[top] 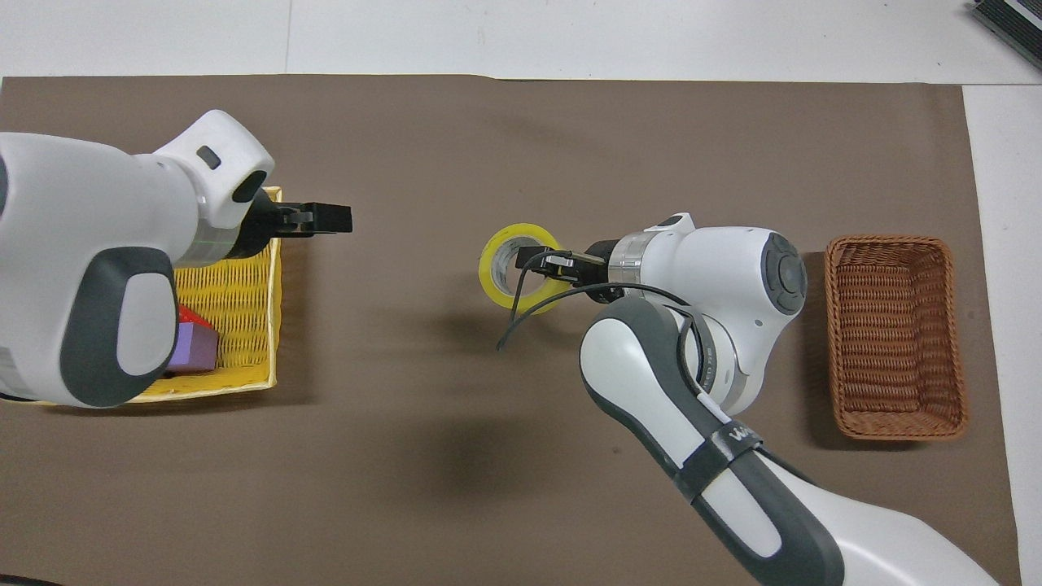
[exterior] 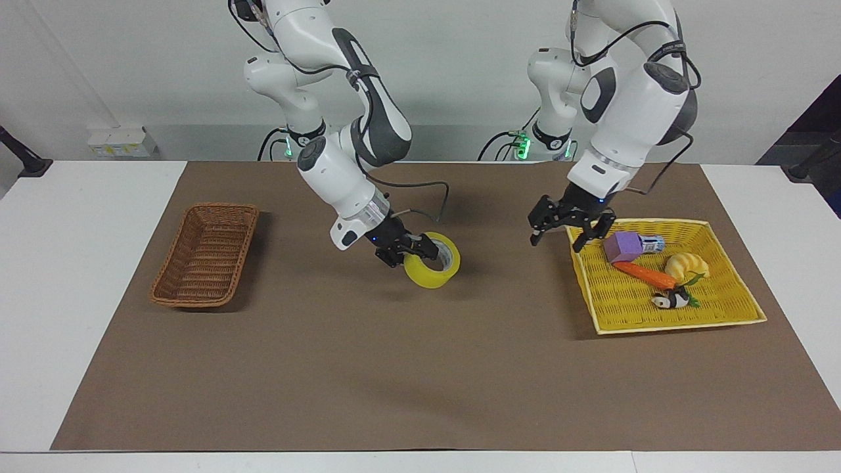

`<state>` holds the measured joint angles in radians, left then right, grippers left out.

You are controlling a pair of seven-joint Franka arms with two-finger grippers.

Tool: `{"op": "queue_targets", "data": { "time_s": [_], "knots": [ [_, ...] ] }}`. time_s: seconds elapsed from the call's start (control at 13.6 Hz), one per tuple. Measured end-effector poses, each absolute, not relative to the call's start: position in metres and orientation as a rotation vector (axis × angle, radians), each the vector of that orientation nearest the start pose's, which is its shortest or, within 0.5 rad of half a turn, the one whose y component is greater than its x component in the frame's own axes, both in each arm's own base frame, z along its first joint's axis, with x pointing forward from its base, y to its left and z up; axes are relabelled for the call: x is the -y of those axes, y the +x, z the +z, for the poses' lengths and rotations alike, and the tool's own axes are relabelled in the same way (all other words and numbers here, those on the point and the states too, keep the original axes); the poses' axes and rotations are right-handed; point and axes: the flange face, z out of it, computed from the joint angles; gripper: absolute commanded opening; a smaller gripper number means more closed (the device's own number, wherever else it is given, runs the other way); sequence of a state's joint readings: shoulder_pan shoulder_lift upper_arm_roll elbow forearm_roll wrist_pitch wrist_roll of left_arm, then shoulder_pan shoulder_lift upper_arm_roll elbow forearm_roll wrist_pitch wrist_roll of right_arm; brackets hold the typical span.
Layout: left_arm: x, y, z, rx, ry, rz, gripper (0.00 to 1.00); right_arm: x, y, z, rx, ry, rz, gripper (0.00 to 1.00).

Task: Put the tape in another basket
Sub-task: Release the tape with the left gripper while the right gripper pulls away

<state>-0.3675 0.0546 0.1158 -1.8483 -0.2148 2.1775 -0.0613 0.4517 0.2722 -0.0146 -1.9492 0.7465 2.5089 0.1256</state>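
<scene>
The tape (exterior: 431, 270) is a wide yellow roll with a grey-white core. It hangs tilted, low over the middle of the brown mat, and also shows in the overhead view (top: 496, 277). My right gripper (exterior: 414, 249) is shut on its wall, with one finger inside the core (top: 541, 260). My left gripper (exterior: 556, 244) is open and empty, up over the mat beside the yellow basket's rim (top: 334, 218). The brown wicker basket (exterior: 207, 256) stands empty at the right arm's end of the mat (top: 895, 334).
The flat yellow basket (exterior: 657, 326) at the left arm's end holds a purple block (exterior: 623, 246), a small can (exterior: 652, 244), a carrot (exterior: 645, 274), a croissant toy (exterior: 686, 265) and a panda toy (exterior: 670, 301). The left arm hides most of them from overhead.
</scene>
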Motion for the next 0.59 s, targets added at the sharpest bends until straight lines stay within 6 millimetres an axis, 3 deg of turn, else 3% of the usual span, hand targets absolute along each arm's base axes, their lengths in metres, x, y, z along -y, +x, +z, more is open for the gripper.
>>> {"op": "queue_targets", "data": {
  "time_s": [0.22,0.37,0.59],
  "knots": [
    [0.109,0.595,0.541,-0.297,-3.211,-0.428,1.0,-0.244,0.578,0.362,-0.275,-2.683,-0.068,0.0],
    [0.083,0.598,0.57,-0.362,-3.167,-0.414,1.0,-0.226,0.583,0.365,-0.258,-2.73,0.004,0.0],
    [0.05,0.592,0.623,-0.39,-3.13,-0.351,1.0,-0.202,0.59,0.386,-0.228,-2.775,0.064,0.0]
  ]
}}
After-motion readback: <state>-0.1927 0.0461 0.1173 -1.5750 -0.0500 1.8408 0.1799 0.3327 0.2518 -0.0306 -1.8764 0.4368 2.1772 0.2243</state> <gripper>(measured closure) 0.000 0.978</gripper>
